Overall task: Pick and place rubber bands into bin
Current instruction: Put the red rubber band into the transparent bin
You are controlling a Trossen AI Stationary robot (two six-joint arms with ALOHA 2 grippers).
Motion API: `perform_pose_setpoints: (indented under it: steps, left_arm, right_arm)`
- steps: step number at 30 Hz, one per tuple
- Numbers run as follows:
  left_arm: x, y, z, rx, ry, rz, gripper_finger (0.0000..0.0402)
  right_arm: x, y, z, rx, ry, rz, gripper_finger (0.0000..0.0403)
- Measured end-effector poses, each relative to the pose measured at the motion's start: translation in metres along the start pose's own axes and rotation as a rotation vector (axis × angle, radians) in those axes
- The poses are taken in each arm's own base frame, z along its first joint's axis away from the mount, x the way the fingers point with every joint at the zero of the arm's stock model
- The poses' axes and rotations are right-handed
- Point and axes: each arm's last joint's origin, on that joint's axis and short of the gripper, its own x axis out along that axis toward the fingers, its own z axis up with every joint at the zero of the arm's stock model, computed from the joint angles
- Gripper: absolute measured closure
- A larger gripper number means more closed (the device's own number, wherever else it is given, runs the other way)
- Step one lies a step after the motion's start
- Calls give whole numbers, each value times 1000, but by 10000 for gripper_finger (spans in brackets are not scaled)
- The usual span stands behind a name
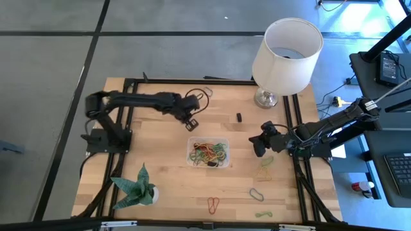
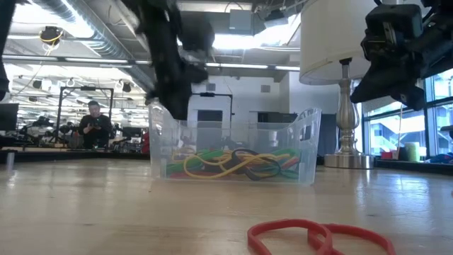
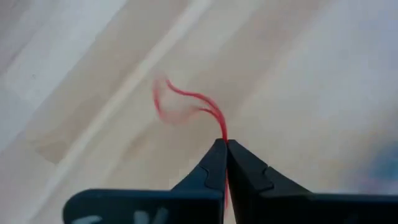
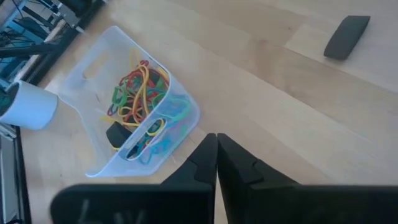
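Pinching a red rubber band [image 3: 186, 102], the left gripper [image 1: 191, 122] has its fingers [image 3: 211, 168] fully closed on it; the band's loop curls free above the fingertips, over bare desk [image 1: 160, 167]. In the high view that gripper sits at approx 11 o'clock from the bin [image 1: 208, 153], near it but outside its walls. Bin is clear plastic, mid-desk, holding a tangle of rubber bands [image 1: 209, 153] in red, green, yellow, black. Right gripper [image 1: 259, 145] is at 3 o'clock from the bin, just beside it; fingers [image 4: 205, 163] pressed together w/ nothing between them. Loose bands lie on the desk: a red one [image 1: 212, 205] at 6 o'clock from the bin, a yellow one [image 1: 264, 173] and green ones [image 1: 257, 193] toward 4–5 o'clock. White lamp [image 1: 286, 51] stands at approx 1 o'clock; green paper plant [image 1: 137, 187] at 8 o'clock; small black block [image 1: 239, 117] at 1 o'clock, nearer.
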Motion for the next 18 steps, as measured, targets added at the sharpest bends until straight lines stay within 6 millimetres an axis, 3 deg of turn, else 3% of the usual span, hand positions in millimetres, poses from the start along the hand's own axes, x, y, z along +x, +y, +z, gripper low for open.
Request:
perform_pose_setpoints:
  steps: [3, 10, 18]
  left_arm:
    - [-33, -18, -9, 13, -94, -51, 399]
    - [-85, -81, -44, 75, -258, -127, 399]
    - [-121, -152, -77, 24, -387, -218, 400]
  right_arm:
    - [0, 0, 0, -3, 3, -5, 387]
    - [0, -2, -1, -59, 11, -15, 386]
    - [0, -1, -1, -142, 27, -5, 386]
